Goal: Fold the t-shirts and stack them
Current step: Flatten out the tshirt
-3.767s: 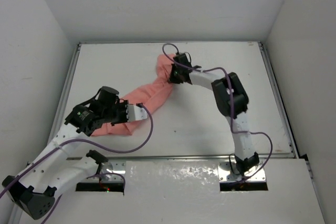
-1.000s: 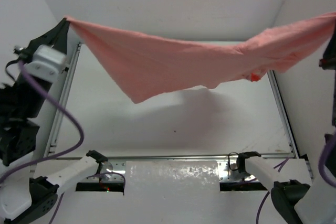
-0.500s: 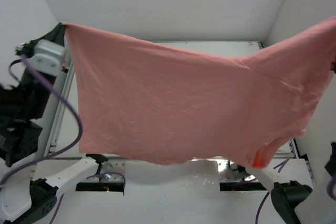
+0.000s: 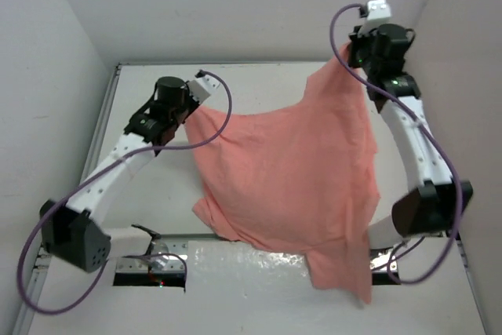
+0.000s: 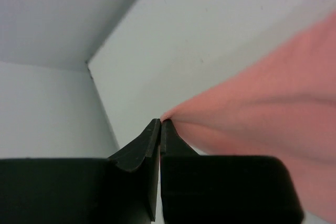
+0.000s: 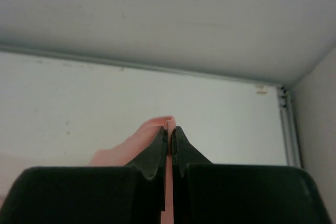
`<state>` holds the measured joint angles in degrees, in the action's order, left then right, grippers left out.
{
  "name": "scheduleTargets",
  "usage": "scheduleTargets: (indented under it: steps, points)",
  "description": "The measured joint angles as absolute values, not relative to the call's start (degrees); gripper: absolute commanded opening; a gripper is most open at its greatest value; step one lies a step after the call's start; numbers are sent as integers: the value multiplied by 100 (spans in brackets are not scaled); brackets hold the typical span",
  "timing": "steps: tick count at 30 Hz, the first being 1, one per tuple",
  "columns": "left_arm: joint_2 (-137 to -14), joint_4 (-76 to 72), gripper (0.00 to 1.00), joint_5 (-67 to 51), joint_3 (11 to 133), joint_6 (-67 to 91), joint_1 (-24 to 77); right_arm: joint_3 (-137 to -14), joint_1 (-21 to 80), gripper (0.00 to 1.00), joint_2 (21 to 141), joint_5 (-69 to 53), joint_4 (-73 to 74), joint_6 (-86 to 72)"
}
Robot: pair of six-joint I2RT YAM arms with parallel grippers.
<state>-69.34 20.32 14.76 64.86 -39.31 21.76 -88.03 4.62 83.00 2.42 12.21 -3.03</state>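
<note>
The salmon t-shirt [image 4: 290, 170] hangs spread between both grippers over the table, and its lower part trails past the near edge [image 4: 345, 272]. My left gripper [image 4: 190, 111] is shut on the shirt's left corner at mid-left. The left wrist view shows the closed tips [image 5: 160, 121] pinching a point of the cloth [image 5: 262, 114]. My right gripper [image 4: 351, 52] is raised at the back right, shut on the shirt's upper corner. In the right wrist view a fold of the cloth [image 6: 142, 140] sticks out between the tips [image 6: 169, 128].
The white table [image 4: 149, 194] is boxed in by white walls on the left, back and right. A metal rail [image 4: 259, 234] and a shiny strip [image 4: 251, 260] run along the near edge between the arm bases. The right arm's elbow [image 4: 423, 209] stands beside the shirt.
The shirt was stretched high and close to the top camera. Both arms have since swung forward and down over the table, and the shirt now hangs lower with its hem past the near edge.
</note>
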Motion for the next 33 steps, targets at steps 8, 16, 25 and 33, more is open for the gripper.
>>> scheduleTargets:
  steps: [8, 16, 25, 33]
  points:
    - [-9483, 1559, 0, 1223, 7201, -3894, 1466, -9216, 464, 0, 10753, 95, 379, -523]
    - [-12355, 913, 0, 1151, 9721, -3695, 926, -12160, 462, 0, 13622, 451, 99, -449]
    - [-14046, 867, 4, 1197, 11677, -3199, 652, -12453, 440, 0, 14529, 1229, -587, -392]
    - [-14586, 1046, 93, 1509, 12549, -2604, 607, -13030, 357, 99, 14960, 1514, -569, -735]
